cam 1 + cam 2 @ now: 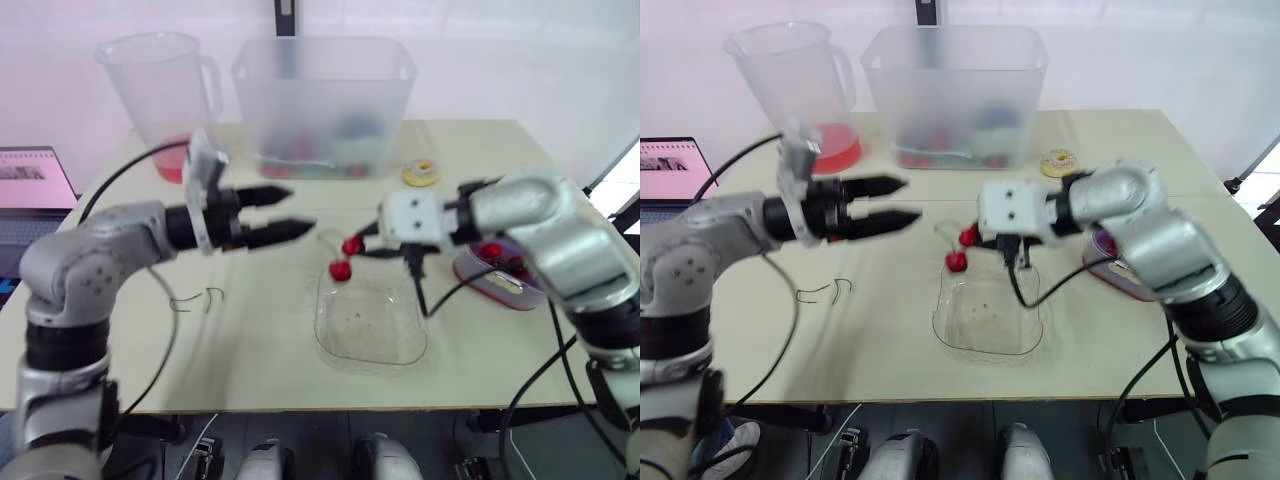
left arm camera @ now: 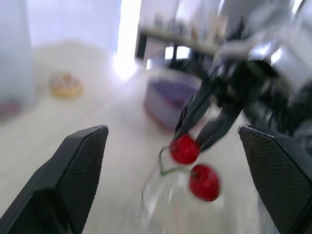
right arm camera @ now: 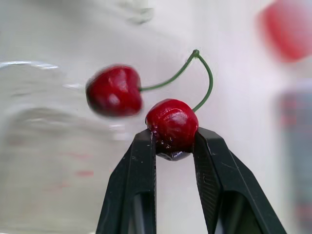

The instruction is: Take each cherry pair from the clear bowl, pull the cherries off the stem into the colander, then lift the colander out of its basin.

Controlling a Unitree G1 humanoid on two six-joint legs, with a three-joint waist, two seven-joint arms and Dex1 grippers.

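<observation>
Step in hand, as judged: stem pull, with the cherry pair (image 3: 114, 91) pinched by one cherry in the right gripper (image 3: 174, 135), just above the far-left rim of the bowl (image 1: 322, 335) and well apart from the colander (image 1: 503, 290). Next: advance the left gripper (image 1: 298, 212), spread wide and empty, onto the stem, clamp, then pull over the colander. Note the steeply slanted long axis, free cherry hanging below-left, stem loop pointing toward the left gripper.

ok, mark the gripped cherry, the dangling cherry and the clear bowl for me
gripped cherry (image 3: 171, 127), right wrist view, middle of the fruit.
dangling cherry (image 3: 114, 90), right wrist view, middle of the fruit.
clear bowl (image 1: 372, 335), left eye view, bare floor of the bowl.
</observation>
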